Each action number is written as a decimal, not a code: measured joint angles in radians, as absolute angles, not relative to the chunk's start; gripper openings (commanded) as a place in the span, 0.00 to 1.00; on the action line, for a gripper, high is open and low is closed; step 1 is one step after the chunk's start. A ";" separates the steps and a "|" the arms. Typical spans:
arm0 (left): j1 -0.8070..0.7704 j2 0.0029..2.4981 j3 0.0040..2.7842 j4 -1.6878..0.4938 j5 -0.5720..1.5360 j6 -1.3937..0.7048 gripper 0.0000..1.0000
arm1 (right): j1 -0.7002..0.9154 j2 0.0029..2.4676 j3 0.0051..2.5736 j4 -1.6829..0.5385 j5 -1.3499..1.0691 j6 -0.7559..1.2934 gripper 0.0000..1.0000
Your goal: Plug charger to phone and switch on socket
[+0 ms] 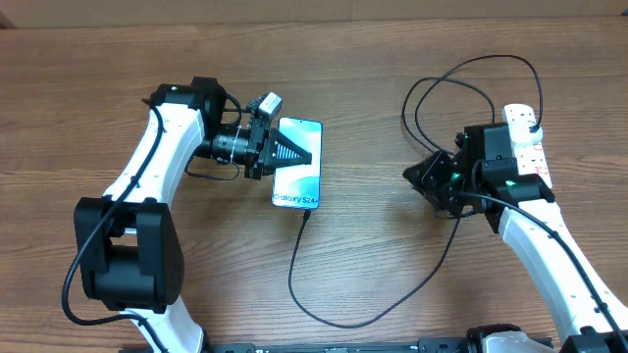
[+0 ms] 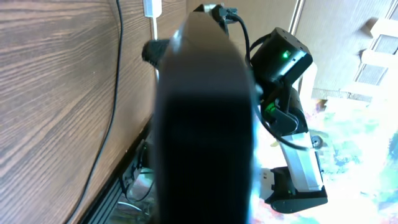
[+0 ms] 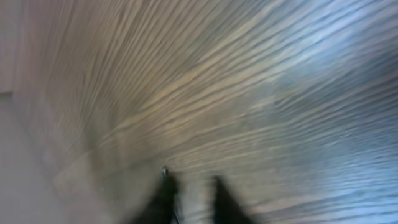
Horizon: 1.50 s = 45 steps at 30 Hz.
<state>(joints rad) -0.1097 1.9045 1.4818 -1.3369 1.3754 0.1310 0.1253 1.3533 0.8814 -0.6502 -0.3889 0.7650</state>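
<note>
The phone [image 1: 294, 186] has a light blue screen with "Galaxy S24" text at its near end. My left gripper [image 1: 294, 152] is shut on it, one black finger across the screen. In the left wrist view the phone [image 2: 205, 124] is a dark blur filling the middle. The thin black charger cable [image 1: 290, 275] meets the phone's near end, loops over the table and runs up towards the white socket strip [image 1: 530, 137]. It also shows in the left wrist view [image 2: 112, 112]. Its plug is in view at the phone's near end. My right gripper [image 1: 417, 176] [image 3: 194, 199] is open and empty over bare wood.
The right arm covers much of the strip's near half. The cable makes a large loop [image 1: 471, 74] at the back right and a wide bend near the table's front edge. The right wrist view is blurred.
</note>
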 measured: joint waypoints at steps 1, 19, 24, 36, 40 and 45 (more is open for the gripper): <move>-0.110 1.905 1.482 -1.331 1.375 0.131 0.04 | 0.140 1.353 0.881 -0.652 -0.393 0.769 0.04; -0.004 1.905 1.482 -1.199 1.253 0.006 0.04 | 0.501 1.353 0.881 -0.628 -0.329 0.787 0.77; 0.063 1.905 1.482 -1.177 1.210 -0.002 0.04 | 0.604 1.355 0.881 -0.556 -0.247 0.810 0.83; 0.181 1.905 1.482 -1.182 1.072 -0.009 0.04 | 0.857 1.530 0.881 -0.356 -0.023 0.924 0.70; 0.165 1.905 1.482 -1.204 1.015 -0.009 0.04 | 0.912 1.594 0.881 -0.295 0.039 0.933 0.67; 0.136 1.905 1.482 -1.203 0.987 -0.009 0.04 | 0.925 1.687 0.881 -0.211 0.101 0.941 0.59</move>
<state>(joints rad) 0.1356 1.9045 1.4818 -1.2034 0.9871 -0.0090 0.9245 1.6871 0.8806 -0.2111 0.1009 0.9409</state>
